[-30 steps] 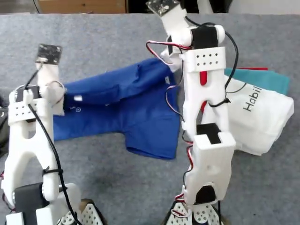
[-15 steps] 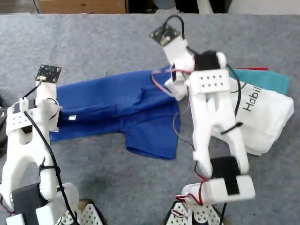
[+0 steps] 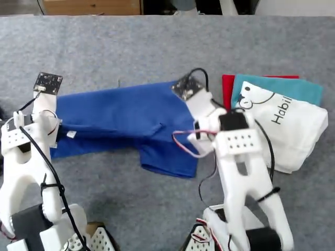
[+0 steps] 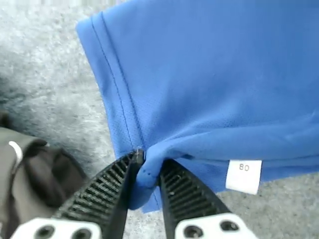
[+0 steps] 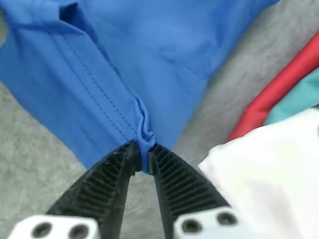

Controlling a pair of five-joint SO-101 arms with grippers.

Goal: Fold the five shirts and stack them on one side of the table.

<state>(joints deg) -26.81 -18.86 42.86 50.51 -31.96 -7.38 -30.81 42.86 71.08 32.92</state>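
Note:
A blue shirt [image 3: 125,117] lies half folded across the middle of the grey table [image 3: 157,47]. My left gripper [image 4: 146,172] is shut on a bunched fold at the hem of the blue shirt [image 4: 209,74], at the shirt's left end in the high view, beside a white size tag [image 4: 243,175]. My right gripper [image 5: 143,157] is shut on a pinched edge of the blue shirt [image 5: 114,69] at its right end. The right arm [image 3: 230,136] covers that corner from above. A stack of folded shirts, white [image 3: 288,130] over teal [image 3: 293,88] and red [image 3: 227,86], lies at the right.
A dark garment [image 4: 30,174] lies on the table close to my left gripper. The white shirt [image 5: 264,174] and the red one [image 5: 279,94] lie right beside my right gripper. A wooden box [image 3: 91,6] stands beyond the far edge. Both arm bases stand at the near edge.
Both grippers have pulled the far edge of the blue shirt toward the near side, folding it over itself. The right arm drew back a long way, and the stack at the right now lies uncovered.

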